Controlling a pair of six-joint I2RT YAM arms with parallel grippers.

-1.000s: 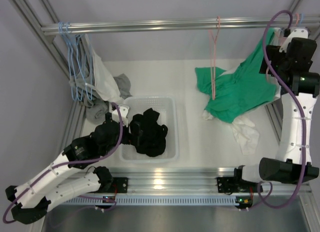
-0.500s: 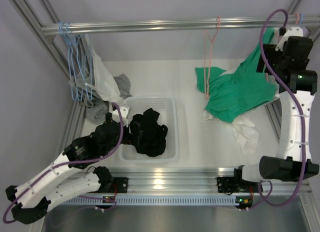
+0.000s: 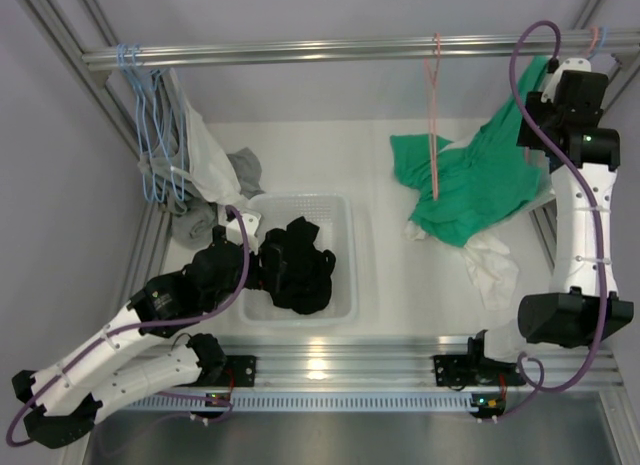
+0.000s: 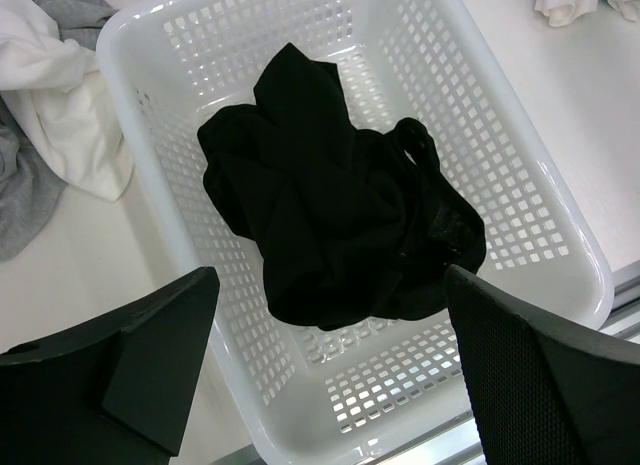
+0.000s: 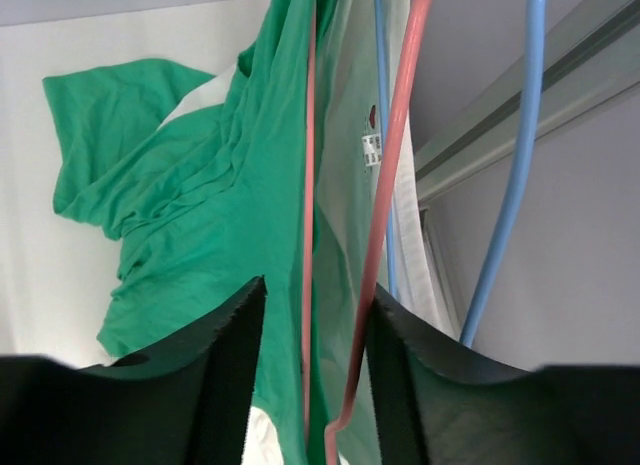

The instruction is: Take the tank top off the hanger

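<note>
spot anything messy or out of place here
Yes: the green tank top hangs askew from the rail's right end, by the right end effector. Most of it lies crumpled on the table over a white cloth.

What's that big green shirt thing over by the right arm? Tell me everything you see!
The green tank top is thin, soft-looking cloth, plain bright green. Its upper end rises toward the far right of the rail, where the right claw has fingers either side of it and a pink hanger wire. The rest slopes down and lies crumpled on the white table. Its near edge overlaps a white cloth. Another pink hanger dangles in front of it.
</note>
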